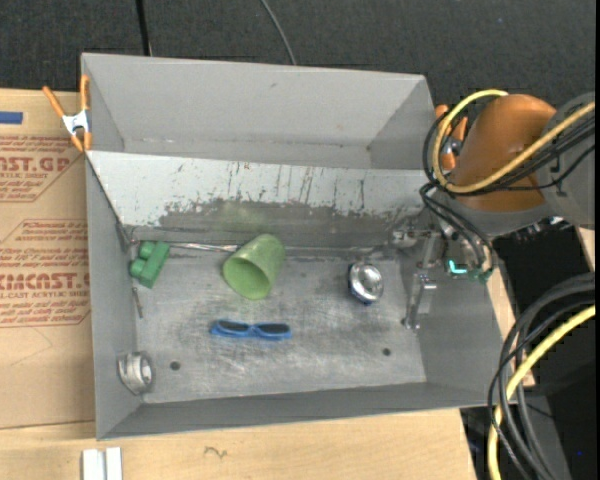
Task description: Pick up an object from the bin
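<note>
My gripper (414, 313) hangs at the right end of the bin, its tip low over the floor near the right wall, with nothing seen in it. A small shiny silver round thing with a blue glint (365, 282) lies just to its left, apart from it. Further left, a light green plastic cup (254, 265) lies on its side, its mouth towards the front. A flat blue piece (251, 331) lies on the floor in front of the cup.
A green block (148, 264) sits by the left wall. A silver metal ring-like part (135, 371) lies in the front left corner. The arm with its orange cover and cables stands over the bin's right rim.
</note>
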Available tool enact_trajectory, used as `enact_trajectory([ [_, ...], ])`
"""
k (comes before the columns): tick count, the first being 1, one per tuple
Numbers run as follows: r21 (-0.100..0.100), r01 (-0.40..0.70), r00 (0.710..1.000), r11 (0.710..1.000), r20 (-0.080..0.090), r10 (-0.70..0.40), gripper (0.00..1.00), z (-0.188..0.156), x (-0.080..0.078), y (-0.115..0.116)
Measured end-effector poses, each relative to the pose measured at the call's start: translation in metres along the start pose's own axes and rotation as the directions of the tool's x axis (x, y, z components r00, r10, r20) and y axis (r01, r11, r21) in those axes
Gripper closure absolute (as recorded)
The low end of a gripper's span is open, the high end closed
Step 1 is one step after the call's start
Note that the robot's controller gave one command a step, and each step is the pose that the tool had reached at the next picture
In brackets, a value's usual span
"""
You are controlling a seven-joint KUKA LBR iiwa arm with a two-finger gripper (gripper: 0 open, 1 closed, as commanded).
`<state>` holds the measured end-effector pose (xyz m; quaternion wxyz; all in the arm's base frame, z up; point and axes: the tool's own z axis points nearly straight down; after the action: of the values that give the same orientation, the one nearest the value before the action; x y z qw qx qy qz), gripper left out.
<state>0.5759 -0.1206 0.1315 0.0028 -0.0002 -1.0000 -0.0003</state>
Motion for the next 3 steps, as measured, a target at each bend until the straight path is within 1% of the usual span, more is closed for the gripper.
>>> enact_trajectory([
  [1, -0.002, -0.148, 0.989, 0.989, 0.006, 0.148, 0.00, 0.0573, -0.0038, 0.0200],
  [2, 0.000, -0.148, 0.989, 0.989, 0.009, 0.148, 1.00, 0.0554, -0.0048, 0.0190],
  [3, 0.000, -0.148, 0.989, 0.989, 0.008, 0.148, 0.00, 0.0555, -0.0045, 0.0188],
])
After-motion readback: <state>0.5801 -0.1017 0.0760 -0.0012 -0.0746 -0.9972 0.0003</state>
